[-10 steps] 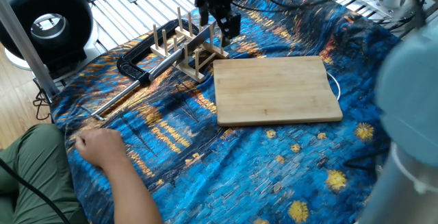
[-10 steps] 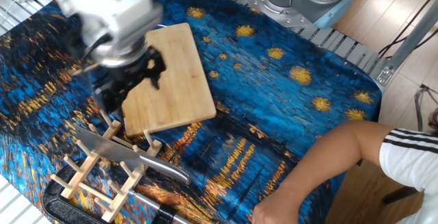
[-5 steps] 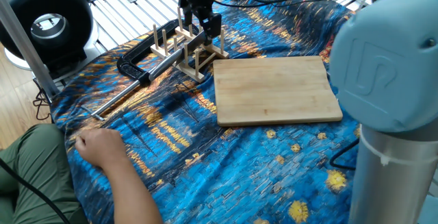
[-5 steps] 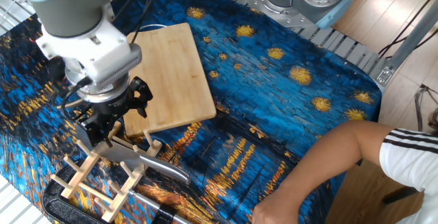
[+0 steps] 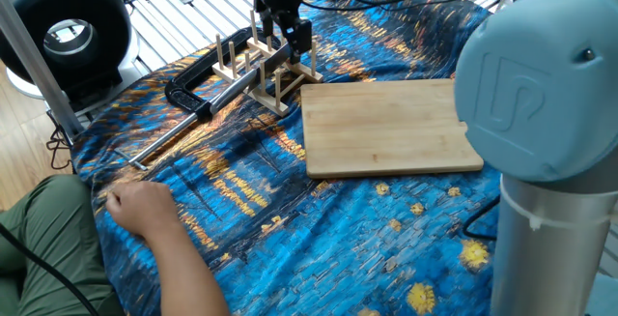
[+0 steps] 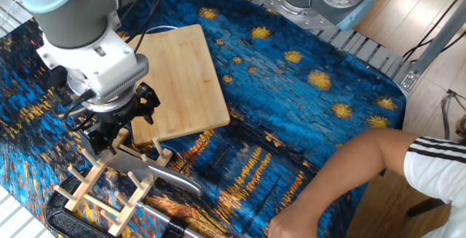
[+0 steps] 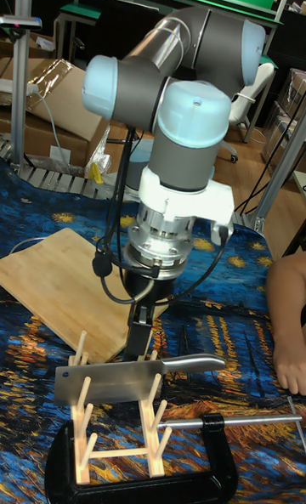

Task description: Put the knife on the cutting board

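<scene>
Knife (image 7: 119, 379) rests on edge in the peg rack (image 7: 119, 436), handle toward three o'clock. Behind it, the claw (image 7: 140, 334) hovers; its opening I cannot tell. Lifting askew could drag the rack. Cutting board (image 7: 64, 287) lies at ten o'clock.

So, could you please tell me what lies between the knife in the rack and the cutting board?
In the other fixed view, only the wooden rack's pegs and blue patterned cloth separate the knife from the cutting board.

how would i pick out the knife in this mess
Start at the large light bamboo cutting board; the small wooden peg rack sits just off its short edge. The all-metal silver cleaver stands in that rack, unlike the black clamp alongside.
</scene>
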Robot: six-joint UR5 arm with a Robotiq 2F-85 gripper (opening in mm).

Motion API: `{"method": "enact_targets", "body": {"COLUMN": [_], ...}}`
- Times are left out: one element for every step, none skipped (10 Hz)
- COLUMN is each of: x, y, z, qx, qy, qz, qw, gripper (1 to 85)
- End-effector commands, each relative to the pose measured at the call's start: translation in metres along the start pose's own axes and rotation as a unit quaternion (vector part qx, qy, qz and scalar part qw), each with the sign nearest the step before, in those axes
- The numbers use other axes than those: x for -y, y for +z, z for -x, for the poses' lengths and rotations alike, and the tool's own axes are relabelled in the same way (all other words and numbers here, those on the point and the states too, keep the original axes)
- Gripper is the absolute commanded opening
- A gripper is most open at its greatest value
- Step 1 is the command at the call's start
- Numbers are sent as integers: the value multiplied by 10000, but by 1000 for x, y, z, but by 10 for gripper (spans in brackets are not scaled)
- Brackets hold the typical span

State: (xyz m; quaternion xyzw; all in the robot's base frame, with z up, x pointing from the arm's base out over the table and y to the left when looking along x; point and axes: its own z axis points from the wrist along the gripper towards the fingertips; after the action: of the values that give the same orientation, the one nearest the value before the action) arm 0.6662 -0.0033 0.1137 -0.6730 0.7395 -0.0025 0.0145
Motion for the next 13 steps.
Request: {"method": "enact_targets", "body": {"x": [12,25,29,31,30,28,28,26,24,23,22,21,20], "y": [9,21,25,26,27,29,34,39,44,45,45,46,49], "z": [9,16,16,12,9,6,4,5,3,2,2,3,5], "qx": [245,455,429,355,348,310,267,268,269,269,261,300,331], "qy": [7,-83,-105,-166,-174,-152,-114,-83,-44,-44,-67,-104,-103], "qz": [99,153,104,57,56,46,13,-1,-8,-8,-2,-15,-20], "qw": [9997,9988,9990,9992,9992,9994,9996,9996,9996,9996,9996,9995,9994], "gripper": [793,807,810,797,790,783,753,740,723,713,710,703,690]}}
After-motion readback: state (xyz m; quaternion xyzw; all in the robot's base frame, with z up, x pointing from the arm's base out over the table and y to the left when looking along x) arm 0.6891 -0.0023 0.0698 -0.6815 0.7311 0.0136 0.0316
